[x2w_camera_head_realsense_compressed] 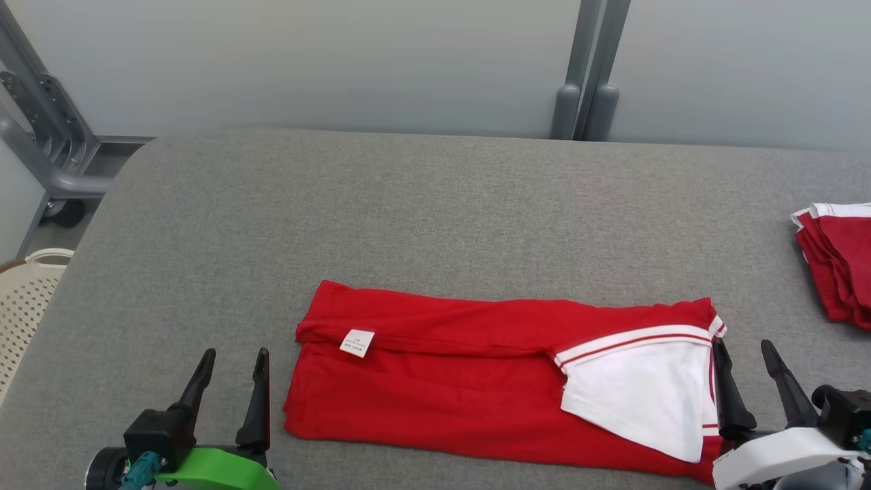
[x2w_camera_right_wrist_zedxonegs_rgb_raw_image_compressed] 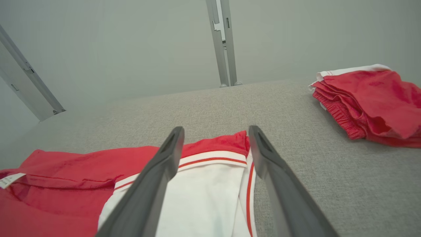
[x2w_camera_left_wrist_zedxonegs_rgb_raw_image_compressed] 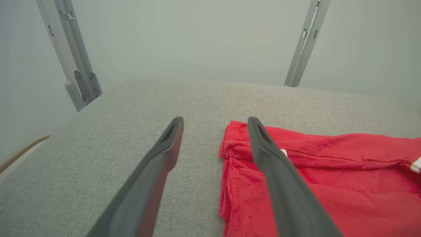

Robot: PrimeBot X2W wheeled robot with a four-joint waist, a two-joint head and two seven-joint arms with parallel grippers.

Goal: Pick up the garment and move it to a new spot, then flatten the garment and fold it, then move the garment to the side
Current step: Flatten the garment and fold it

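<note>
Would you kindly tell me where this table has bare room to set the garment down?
Widest: the far half of the table, between the red garment and the wall. A bare strip also lies left of the garment, around the left gripper. The right is tighter: the right gripper stands at the garment's end, a pile of red clothes beyond.

The head camera is looking down on the surface point(x2w_camera_head_realsense_compressed: 340, 204), while both wrist cameras are peering low across it, all sharing the garment point(x2w_camera_head_realsense_compressed: 442, 381).
</note>
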